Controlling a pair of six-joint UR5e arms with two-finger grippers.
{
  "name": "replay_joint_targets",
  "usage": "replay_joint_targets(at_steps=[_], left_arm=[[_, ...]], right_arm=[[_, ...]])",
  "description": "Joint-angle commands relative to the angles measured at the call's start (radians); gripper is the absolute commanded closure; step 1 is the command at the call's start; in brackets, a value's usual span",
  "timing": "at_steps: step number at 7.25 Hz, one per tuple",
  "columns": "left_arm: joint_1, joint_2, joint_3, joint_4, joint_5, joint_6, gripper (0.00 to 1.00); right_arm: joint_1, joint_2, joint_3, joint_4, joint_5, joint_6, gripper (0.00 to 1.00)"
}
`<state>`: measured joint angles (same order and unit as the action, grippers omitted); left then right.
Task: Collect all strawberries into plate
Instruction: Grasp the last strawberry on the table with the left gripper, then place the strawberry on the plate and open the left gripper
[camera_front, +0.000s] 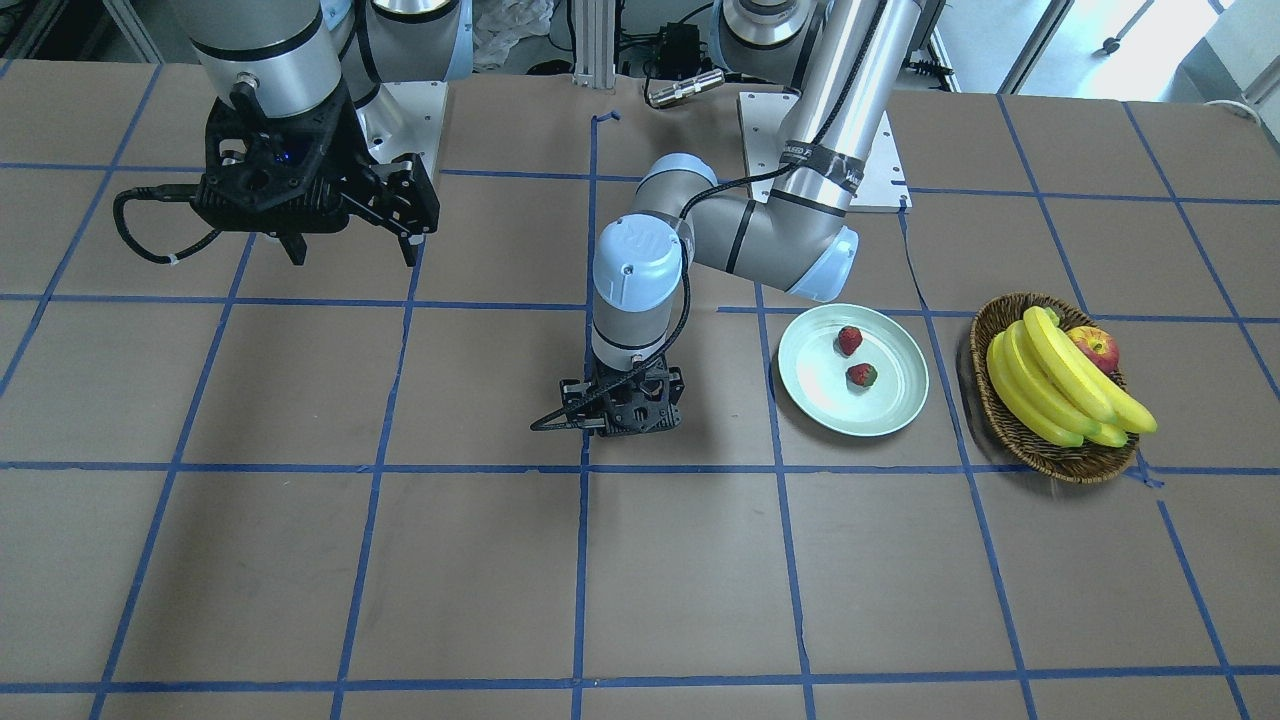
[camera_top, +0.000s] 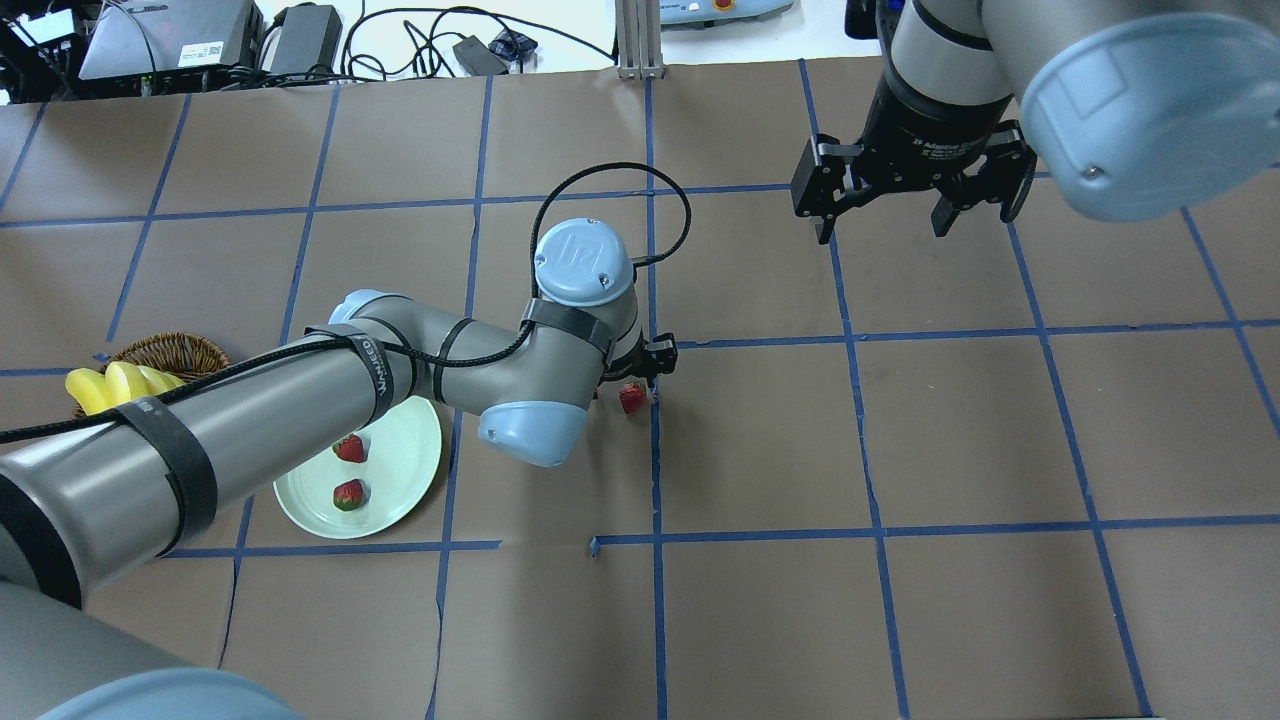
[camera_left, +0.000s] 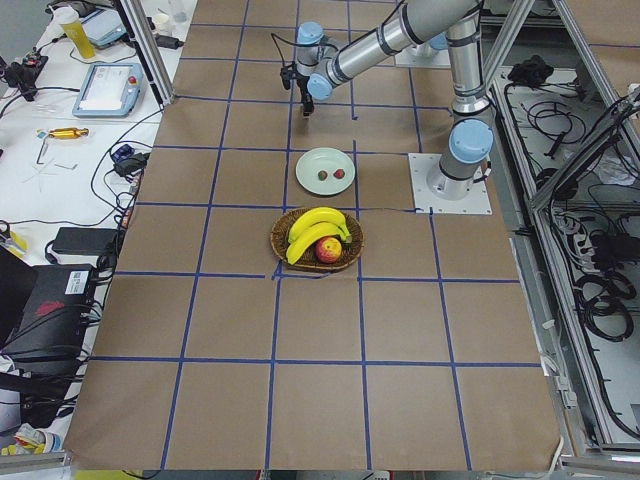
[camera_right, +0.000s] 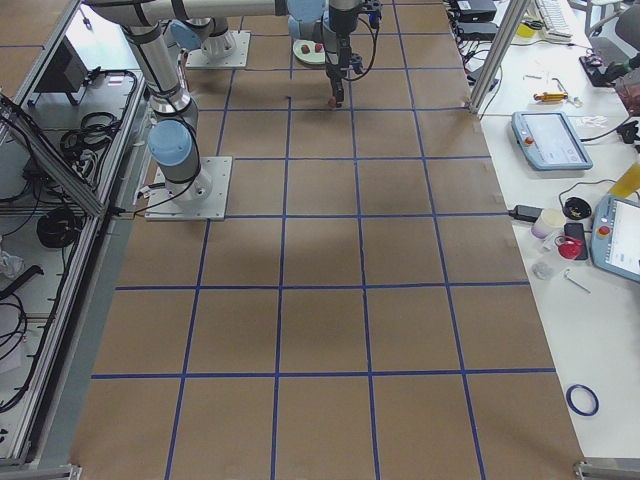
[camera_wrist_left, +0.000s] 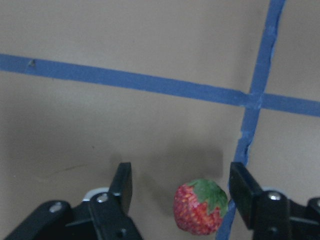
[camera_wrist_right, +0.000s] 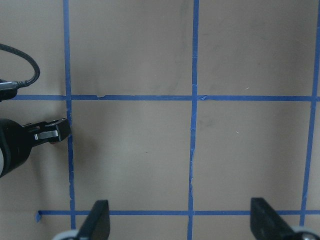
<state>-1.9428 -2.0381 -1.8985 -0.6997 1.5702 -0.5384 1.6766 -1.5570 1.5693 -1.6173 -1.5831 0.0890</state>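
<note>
Two strawberries (camera_front: 849, 340) (camera_front: 861, 375) lie in the pale mint-green plate (camera_front: 893, 402), also in the overhead view (camera_top: 350, 448) (camera_top: 348, 494) on the plate (camera_top: 405, 455). The third strawberry (camera_wrist_left: 200, 207) lies on the brown table beside a blue tape line, also in the overhead view (camera_top: 631, 397). My left gripper (camera_wrist_left: 180, 175) is open and low over the table, its fingers either side of this berry without touching it. My right gripper (camera_top: 882, 225) is open and empty, raised over the far table.
A brown wicker basket (camera_front: 1040, 445) with bananas (camera_front: 1060, 385) and a red-yellow apple (camera_front: 1095, 347) stands beside the plate, on the side away from the left gripper. Blue tape lines grid the table.
</note>
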Motion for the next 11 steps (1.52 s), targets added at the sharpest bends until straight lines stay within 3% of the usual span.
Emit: replay_joint_targets(at_steps=[1, 3, 7, 9, 11], left_arm=[[0.001, 0.013, 0.001, -0.007, 0.013, 0.021, 0.96], [0.034, 0.048, 0.004, -0.100, 0.019, 0.099, 1.00], [0.289, 0.166, -0.022, -0.369, 0.164, 0.441, 1.00], [0.375, 0.190, -0.120, -0.360, 0.218, 0.582, 1.00], [0.371, 0.213, -0.116, -0.360, 0.203, 0.572, 0.01]], right_arm=[[0.000, 0.000, 0.000, -0.003, 0.000, 0.000, 0.00], [0.000, 0.000, -0.002, -0.003, 0.000, 0.000, 0.00], [0.000, 0.002, -0.002, -0.003, 0.000, 0.000, 0.00], [0.000, 0.003, -0.002, -0.003, 0.000, 0.000, 0.00], [0.000, 0.002, -0.002, -0.003, 0.000, 0.000, 0.00]])
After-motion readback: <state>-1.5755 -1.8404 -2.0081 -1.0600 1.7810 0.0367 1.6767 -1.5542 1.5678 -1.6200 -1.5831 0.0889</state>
